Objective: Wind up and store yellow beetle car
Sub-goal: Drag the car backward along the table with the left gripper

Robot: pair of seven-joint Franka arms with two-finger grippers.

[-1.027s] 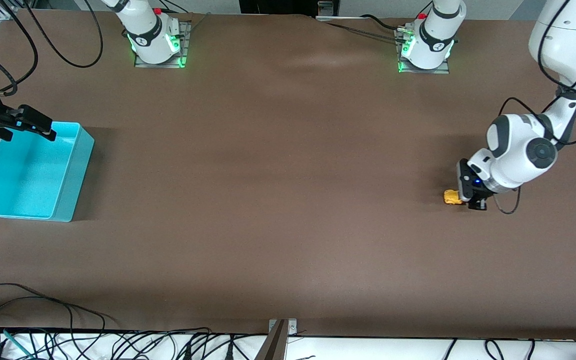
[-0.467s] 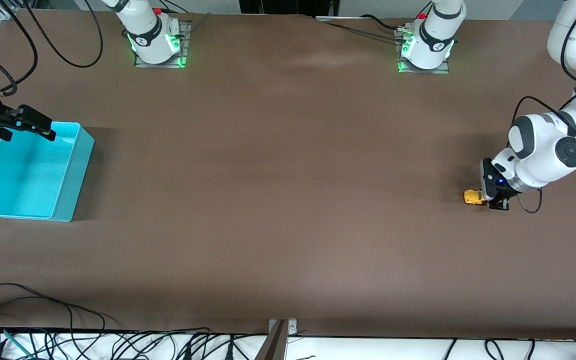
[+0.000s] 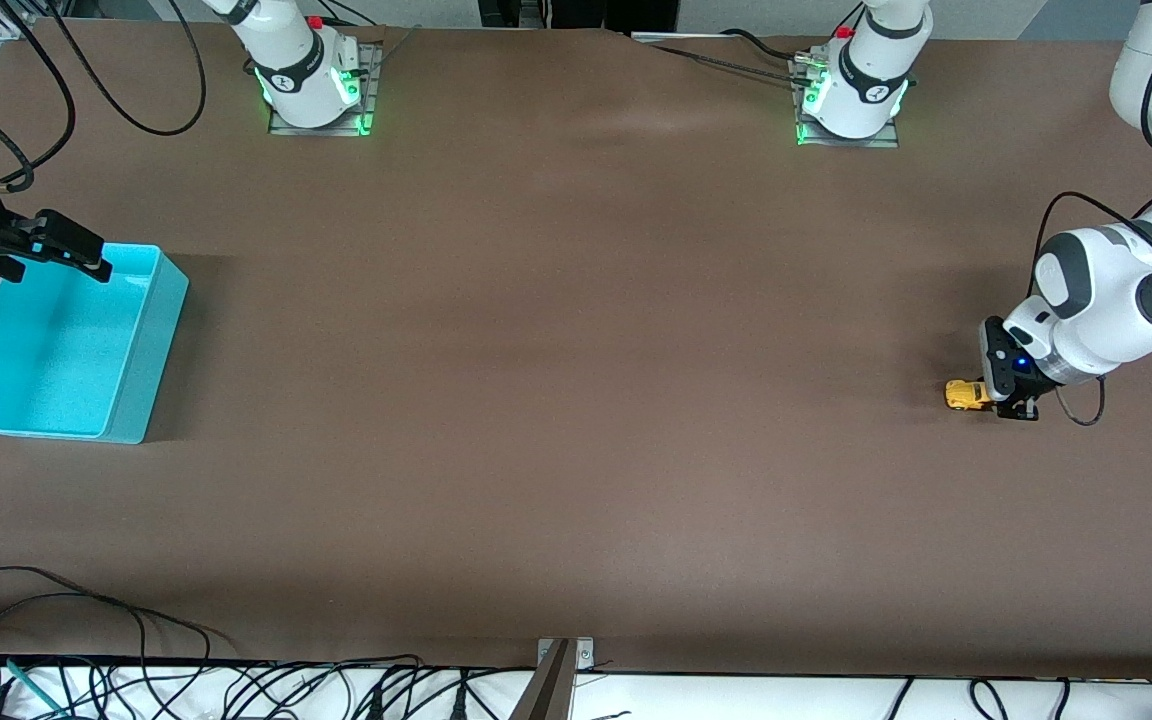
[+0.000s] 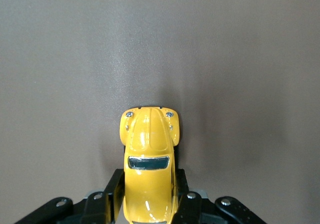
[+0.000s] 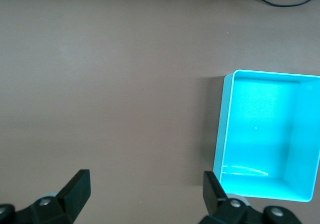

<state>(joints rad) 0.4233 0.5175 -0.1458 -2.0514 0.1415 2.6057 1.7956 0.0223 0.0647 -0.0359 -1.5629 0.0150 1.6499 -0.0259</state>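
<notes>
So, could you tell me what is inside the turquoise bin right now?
Nothing shows inside the turquoise bin; its floor is bare. The right gripper covers one corner in the front view.

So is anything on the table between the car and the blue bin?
Nothing visible. The left gripper is shut on the car at its end; bare table runs to the bin.

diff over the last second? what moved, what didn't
The left gripper, fingers shut on the yellow beetle car, dragged it along the table toward the left arm's end; the pull-back slowed over the last half second. Nothing was grabbed or released. Unchanged: the right gripper waits open over the edge of the blue bin, and the bin has not moved.
</notes>
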